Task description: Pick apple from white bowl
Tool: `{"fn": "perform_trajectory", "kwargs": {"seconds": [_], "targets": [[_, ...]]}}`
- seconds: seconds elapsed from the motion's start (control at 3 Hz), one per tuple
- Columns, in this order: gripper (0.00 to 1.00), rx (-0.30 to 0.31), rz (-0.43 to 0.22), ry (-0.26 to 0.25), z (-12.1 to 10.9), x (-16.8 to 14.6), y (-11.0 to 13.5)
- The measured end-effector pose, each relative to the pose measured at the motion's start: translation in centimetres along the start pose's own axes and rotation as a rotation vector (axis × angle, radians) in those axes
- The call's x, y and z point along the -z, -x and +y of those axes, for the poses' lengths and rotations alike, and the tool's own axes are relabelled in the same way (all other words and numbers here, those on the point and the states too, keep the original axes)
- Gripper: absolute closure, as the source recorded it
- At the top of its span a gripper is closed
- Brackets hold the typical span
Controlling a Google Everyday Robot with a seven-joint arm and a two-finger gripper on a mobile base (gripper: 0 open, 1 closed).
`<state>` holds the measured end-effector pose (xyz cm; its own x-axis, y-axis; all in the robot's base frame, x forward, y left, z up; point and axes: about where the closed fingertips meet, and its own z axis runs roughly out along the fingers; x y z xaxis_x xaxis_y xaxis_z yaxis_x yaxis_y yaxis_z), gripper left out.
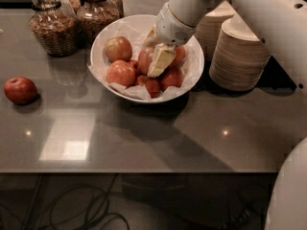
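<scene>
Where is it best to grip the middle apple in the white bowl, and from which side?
Likely across its widest part, from above: the apple is round, and other apples crowd it in the white bowl, leaving only its top free. The gripper is down in the bowl, right beside it.

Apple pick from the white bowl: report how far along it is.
Done: the gripper is down inside the white bowl. In hand: it sits against the apple, among the other apples. Left: lifting that apple out; it is not yet raised.
</scene>
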<state>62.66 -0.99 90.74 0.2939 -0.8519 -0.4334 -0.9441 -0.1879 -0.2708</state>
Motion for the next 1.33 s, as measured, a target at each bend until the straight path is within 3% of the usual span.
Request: {"fn": "perform_trajectory", "kwargs": {"seconds": [0.67,1.0,1.33], "targets": [[1.0,0.0,0.0,0.0,0.0,0.0,0.0],[1.0,-0.004,-0.012,0.008,0.3,-0.3,0.0],[1.0,0.012,-0.045,-0.028,0.2,1.2,0.8]]}}
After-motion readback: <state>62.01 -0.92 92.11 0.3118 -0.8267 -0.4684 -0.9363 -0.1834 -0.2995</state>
